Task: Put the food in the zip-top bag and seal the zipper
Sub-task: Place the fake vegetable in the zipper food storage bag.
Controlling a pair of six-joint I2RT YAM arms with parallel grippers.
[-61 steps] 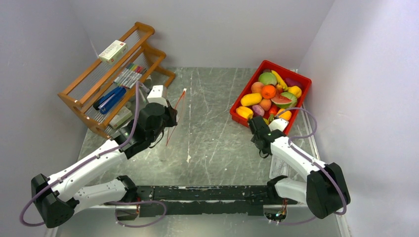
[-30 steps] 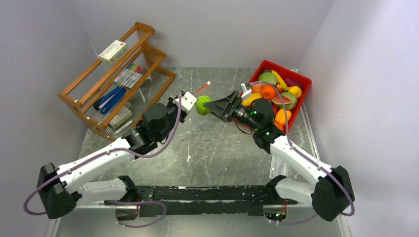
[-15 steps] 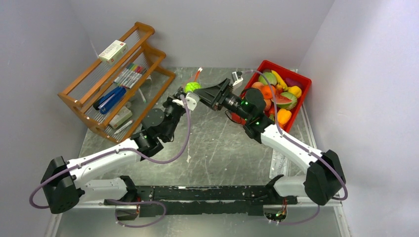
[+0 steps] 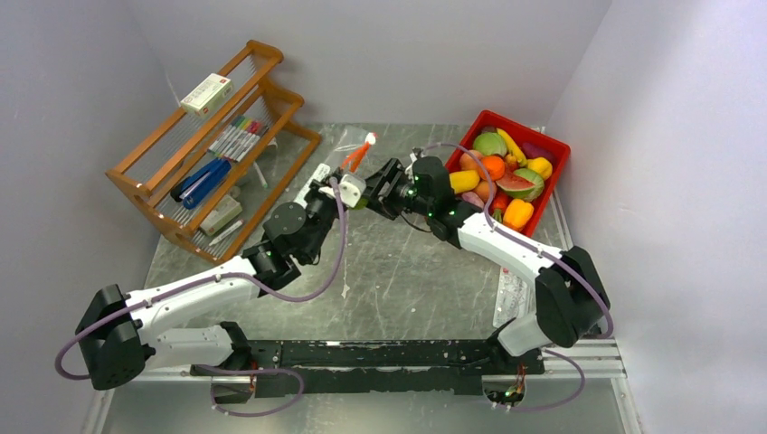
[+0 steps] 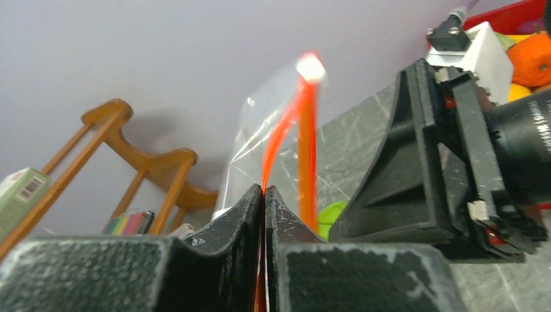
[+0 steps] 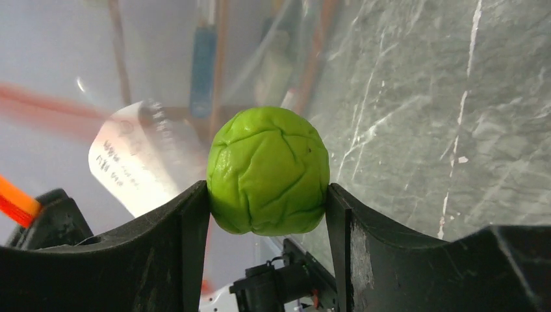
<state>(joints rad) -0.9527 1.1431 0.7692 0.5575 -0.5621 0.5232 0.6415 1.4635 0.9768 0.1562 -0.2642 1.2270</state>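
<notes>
My left gripper (image 5: pixel 263 190) is shut on one side of the orange-red zipper (image 5: pixel 304 123) and holds the clear zip-top bag (image 5: pixel 260 130) up off the table, its mouth parted. In the top view the bag (image 4: pixel 333 152) hangs above the left gripper (image 4: pixel 344 176). My right gripper (image 6: pixel 268 195) is shut on a green toy cabbage (image 6: pixel 268 170) right by the bag, whose white label (image 6: pixel 140 162) shows behind it. I cannot tell whether the cabbage (image 5: pixel 328 214) is inside the mouth. The right gripper (image 4: pixel 375 194) nearly touches the left one.
A red bin (image 4: pixel 553 149) with several toy fruits and vegetables stands at the back right. A wooden rack (image 4: pixel 271 95) with pens and small boxes stands at the back left. Grey walls close in the table on three sides.
The right gripper took the green cabbage from the red bin and carried it left to the bag. The left gripper lifted the bag toward the middle, and its mouth has parted.
</notes>
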